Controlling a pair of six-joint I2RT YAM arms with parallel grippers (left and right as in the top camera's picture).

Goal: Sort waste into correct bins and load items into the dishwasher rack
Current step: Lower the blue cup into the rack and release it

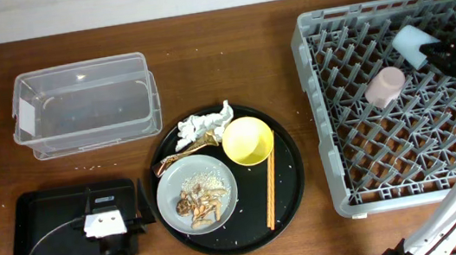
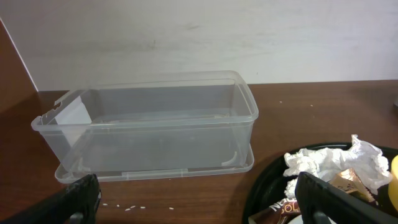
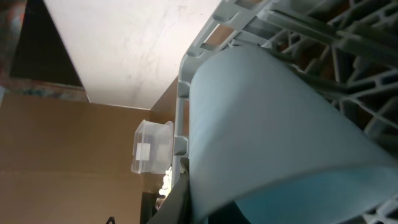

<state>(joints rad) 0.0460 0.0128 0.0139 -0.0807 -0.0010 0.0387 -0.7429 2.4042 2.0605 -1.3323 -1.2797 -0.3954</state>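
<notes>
My left gripper (image 1: 104, 219) hovers open and empty over the right end of the shallow black rectangular tray (image 1: 36, 229); in the left wrist view its fingers (image 2: 199, 202) spread wide before the clear tub (image 2: 149, 130). My right gripper (image 1: 444, 53) is shut on the light blue cup (image 1: 414, 44), which lies in the far part of the grey dishwasher rack (image 1: 418, 182) and fills the right wrist view (image 3: 273, 124). The pink cup (image 1: 385, 87) lies in the rack. Tissue (image 1: 203, 124), foil wrapper (image 1: 181, 156), yellow bowl (image 1: 248, 141), chopsticks (image 1: 269, 179) and the grey plate (image 1: 216, 174) with food scraps (image 1: 198, 202) sit together.
These sit on a large round black tray (image 1: 291, 181) at the table's middle. The clear tub (image 1: 86, 106) stands at the back left. Loose rice grains (image 2: 134, 208) lie on the wood before it. The tissue (image 2: 336, 162) and wrapper (image 2: 351, 183) show at the left wrist view's right.
</notes>
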